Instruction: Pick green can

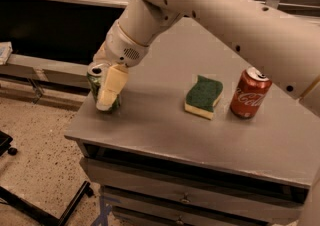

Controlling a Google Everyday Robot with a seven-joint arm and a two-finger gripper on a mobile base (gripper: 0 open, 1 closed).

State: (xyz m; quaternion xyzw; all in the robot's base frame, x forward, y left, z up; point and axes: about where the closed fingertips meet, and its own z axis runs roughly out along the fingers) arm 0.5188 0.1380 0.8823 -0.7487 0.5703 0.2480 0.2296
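the gripper is down at the green can on the desk to grab it, but i cannot tell if it squeezes.

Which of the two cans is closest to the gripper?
The green can, at the table's left edge: the gripper is right at it. The red can stands far right, beyond the sponge.
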